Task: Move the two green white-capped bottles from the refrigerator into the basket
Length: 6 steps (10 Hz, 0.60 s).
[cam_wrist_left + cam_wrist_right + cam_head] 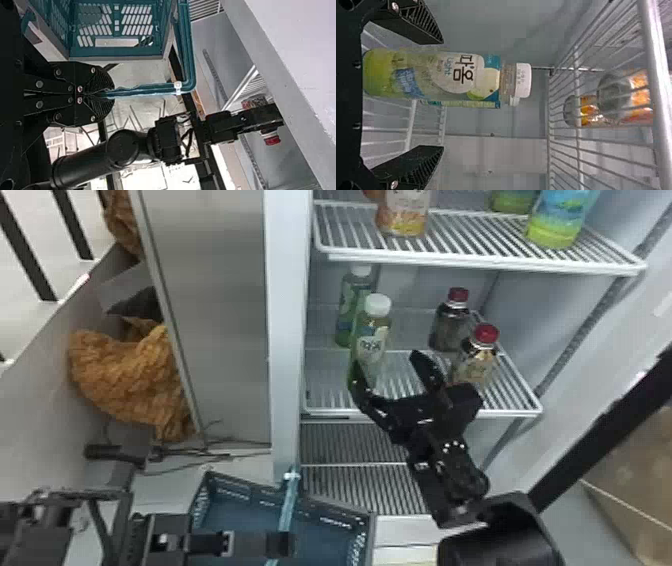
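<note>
The front green white-capped bottle stands upright on the middle refrigerator shelf; the second green bottle is behind it, to the left. My right gripper is open at the front bottle, one finger overlapping its lower part. In the right wrist view, the front bottle lies between the spread fingers of the right gripper, nearer one finger. The basket hangs below, before the refrigerator. My left gripper is at its handle; in the left wrist view, the left gripper is shut on the teal handle.
Two red-capped bottles stand right of the green ones, close to the right gripper. The upper wire shelf carries more bottles. A pale refrigerator side edge rises left of the shelves.
</note>
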### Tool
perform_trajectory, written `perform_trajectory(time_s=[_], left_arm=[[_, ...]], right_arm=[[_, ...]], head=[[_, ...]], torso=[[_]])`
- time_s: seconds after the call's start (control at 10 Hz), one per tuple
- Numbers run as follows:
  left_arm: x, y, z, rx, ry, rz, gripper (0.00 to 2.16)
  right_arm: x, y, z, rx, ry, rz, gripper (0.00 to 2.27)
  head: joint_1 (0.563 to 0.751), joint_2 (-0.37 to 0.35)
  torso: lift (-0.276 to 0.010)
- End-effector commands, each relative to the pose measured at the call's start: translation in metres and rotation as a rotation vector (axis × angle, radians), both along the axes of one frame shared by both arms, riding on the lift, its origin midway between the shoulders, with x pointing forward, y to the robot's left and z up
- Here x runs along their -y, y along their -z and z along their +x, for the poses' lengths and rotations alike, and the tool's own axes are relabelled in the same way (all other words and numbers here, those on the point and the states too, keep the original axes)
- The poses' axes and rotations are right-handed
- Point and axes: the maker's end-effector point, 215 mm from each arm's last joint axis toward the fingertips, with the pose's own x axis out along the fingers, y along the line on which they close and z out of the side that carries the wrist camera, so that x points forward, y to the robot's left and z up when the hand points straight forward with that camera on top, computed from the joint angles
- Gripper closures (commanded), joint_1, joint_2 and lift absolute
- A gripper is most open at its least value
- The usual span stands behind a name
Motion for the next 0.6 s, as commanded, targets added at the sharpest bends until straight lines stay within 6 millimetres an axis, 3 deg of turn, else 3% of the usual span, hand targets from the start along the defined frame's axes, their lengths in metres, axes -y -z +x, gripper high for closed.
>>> perform_trajectory(time_s=[0.0,0.3,0.4,0.5], left_arm=[[0.0,0.0,0.001,0.002,0.0,0.001,1.17],[0.001,-0.001,0.0,0.001,0.003,-0.001,1.17],[0.001,-0.001,0.0,0.001,0.003,-0.001,1.17],[0.0,-0.001,0.001,0.002,0.0,-0.003,1.17]], right_arm=[[-0.004,0.004,0.01,-0.008,-0.005,-0.001,0.09],[-0.005,0.008,0.036,-0.023,-0.016,-0.006,0.14],[-0.012,0.008,0.043,-0.029,-0.039,0.001,0.26],[-0.021,0.011,0.046,-0.05,-0.064,0.011,0.54]], head=[[0.695,-0.127],[0.695,-0.119],[0.695,-0.117],[0.695,-0.113]], torso=[[-0.263],[-0.263],[-0.263],[-0.263]])
